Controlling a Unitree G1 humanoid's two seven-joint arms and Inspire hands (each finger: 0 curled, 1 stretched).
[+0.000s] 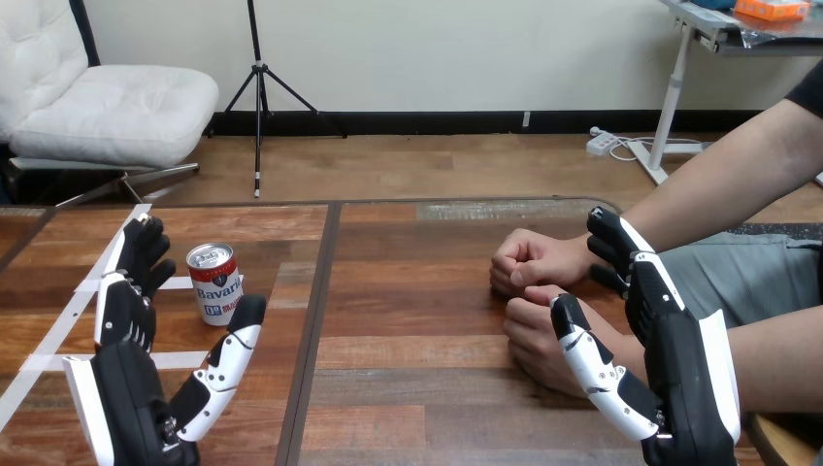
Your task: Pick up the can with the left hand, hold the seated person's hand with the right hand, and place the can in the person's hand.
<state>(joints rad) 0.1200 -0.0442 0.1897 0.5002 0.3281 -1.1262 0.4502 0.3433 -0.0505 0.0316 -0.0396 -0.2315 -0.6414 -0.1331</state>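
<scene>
Near the table's [408, 388] left edge, the left hand [126, 398] is seen spread wide, fingers [131, 282] up on one side and thumb out on the other, with nothing pinched yet. The can [215, 282] is stood upright just beyond that gap, among the white tape strips [58, 330]. Whether the thumb tip is touching it can't be told. So the grab is judged to be the step in hand. The hand should probably be pushed forward until the can is seated deep between thumb and fingers, then closed round its middle. It should be squeezed gently too, since a thin can could be dented or knocked over. Nothing is parked between hand and can. Toward the right edge, the person's farther hand [534, 260] and the person's nearer hand [534, 335] are balled into loose fists close together, so a palm would need to be opened before anything gets set in it. The right hand [684, 379] is held open beside them, thumb in front of the nearer fist and fingers by the farther wrist, with no curling round either seen.
</scene>
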